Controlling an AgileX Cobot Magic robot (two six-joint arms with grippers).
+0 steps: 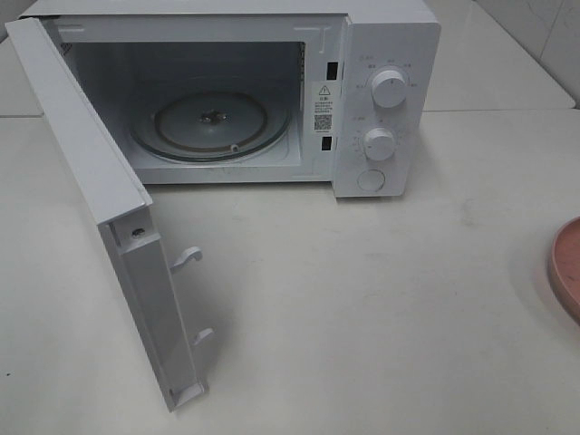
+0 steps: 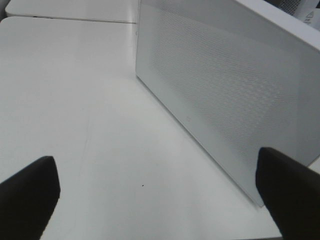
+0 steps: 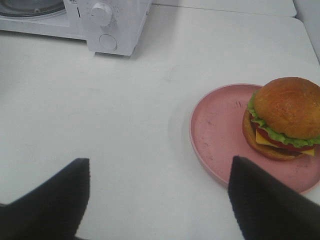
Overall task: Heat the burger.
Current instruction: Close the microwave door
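Observation:
The burger [image 3: 283,117], with its golden bun, green lettuce and yellow cheese, sits on a pink plate [image 3: 220,135] in the right wrist view; only the plate's rim [image 1: 566,267] shows at the right edge of the high view. My right gripper [image 3: 157,197] hovers open over bare table short of the plate, holding nothing. The white microwave [image 1: 381,100] stands at the back with its door [image 1: 100,208] swung wide and its glass turntable [image 1: 210,122] bare. My left gripper [image 2: 155,195] is open and empty, facing the door's outer mesh face [image 2: 225,95].
White tabletop [image 1: 362,317] spreads in front of the microwave. The open door juts toward the front left, its two latch hooks [image 1: 186,258] sticking out. Two knobs [image 1: 390,88] and a round button are on the control panel.

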